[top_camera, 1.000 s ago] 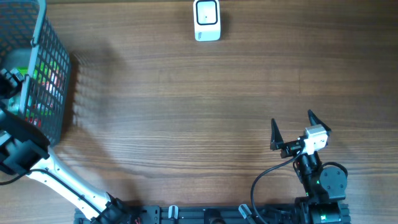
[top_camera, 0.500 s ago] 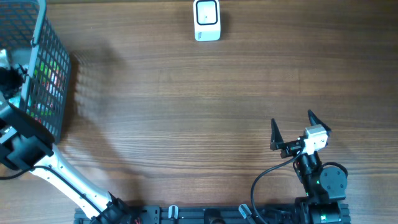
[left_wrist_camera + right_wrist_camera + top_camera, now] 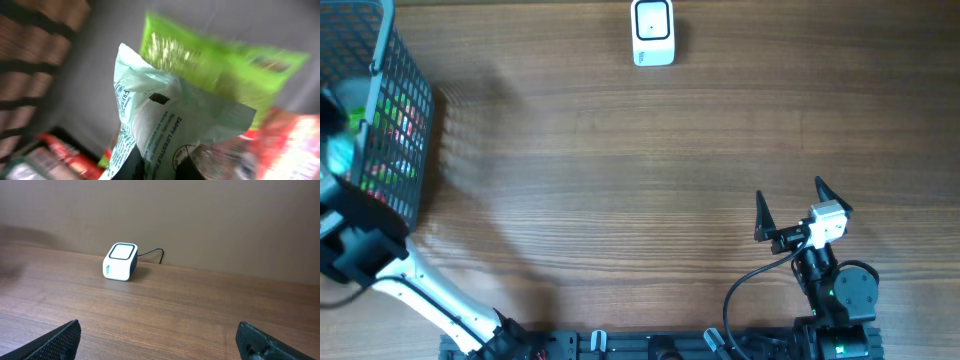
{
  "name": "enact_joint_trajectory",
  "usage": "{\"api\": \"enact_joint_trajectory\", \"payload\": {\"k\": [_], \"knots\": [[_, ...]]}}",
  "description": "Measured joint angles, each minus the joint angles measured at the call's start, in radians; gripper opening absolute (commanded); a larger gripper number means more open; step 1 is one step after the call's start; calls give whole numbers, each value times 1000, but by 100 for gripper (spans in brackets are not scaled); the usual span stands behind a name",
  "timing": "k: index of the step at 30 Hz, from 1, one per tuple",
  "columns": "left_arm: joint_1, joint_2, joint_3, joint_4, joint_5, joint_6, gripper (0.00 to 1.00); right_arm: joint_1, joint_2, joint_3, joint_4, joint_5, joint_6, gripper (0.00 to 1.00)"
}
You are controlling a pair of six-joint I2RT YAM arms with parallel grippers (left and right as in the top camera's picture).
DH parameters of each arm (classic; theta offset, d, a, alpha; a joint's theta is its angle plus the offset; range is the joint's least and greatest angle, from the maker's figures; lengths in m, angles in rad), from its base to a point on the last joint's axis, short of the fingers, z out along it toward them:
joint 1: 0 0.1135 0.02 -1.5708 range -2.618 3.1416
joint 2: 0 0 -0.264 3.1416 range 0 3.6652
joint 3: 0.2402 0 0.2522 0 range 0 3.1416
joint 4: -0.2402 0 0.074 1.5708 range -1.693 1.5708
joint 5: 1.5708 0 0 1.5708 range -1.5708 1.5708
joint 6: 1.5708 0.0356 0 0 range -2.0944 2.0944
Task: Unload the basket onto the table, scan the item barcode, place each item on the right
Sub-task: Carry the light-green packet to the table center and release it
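Lifting one packet cleanly out of the wire basket (image 3: 392, 90) is, by my reading, the step in hand. In the overhead view the basket sits in the upper left corner, and the left arm (image 3: 365, 250) rises from the bottom edge along the left side, its wrist end a blur over the basket's opening. The barcode scanner (image 3: 652, 32) stands at top centre, well apart from the basket across the bare wooden table (image 3: 620, 170). The right gripper (image 3: 788, 190) rests at lower right, spread wide and empty.

From the left wrist, the left gripper (image 3: 159, 167) at the bottom edge looks clenched on the lower edge of a pale mint pouch (image 3: 165, 120), which stands up in mid-frame. Behind it lie a bright green packet (image 3: 225, 60) and a red one (image 3: 292, 145); the picture is smeared, and no barcode can be made out. A straight upward pull, clear of its neighbours and the rim, would suit; after that the printed code needs to face the scanner's window.

From the right wrist, only the dark fingertips (image 3: 65, 336) show in the bottom corners, far apart, with the scanner at upper left.
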Motion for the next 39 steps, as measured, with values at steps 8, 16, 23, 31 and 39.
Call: {"api": "enact_joint_trajectory", "payload": {"k": [8,16,23,31,39], "knots": [[-138,-606,183,-53,-3,-284,12,0,0,0,0,0,0,100],[-743,-562,-4,-376,-3,-401,13,0,0,0,0,0,0,100],[-1118,-443,-549,64,-71,-536,9,0,0,0,1,0,0,100],[-1380,-305,-765,369,-100,-610,83,0,0,0,0,0,0,100],[-1329,-382,-626,142,-50,-619,11,0,0,0,0,0,0,100]]}}
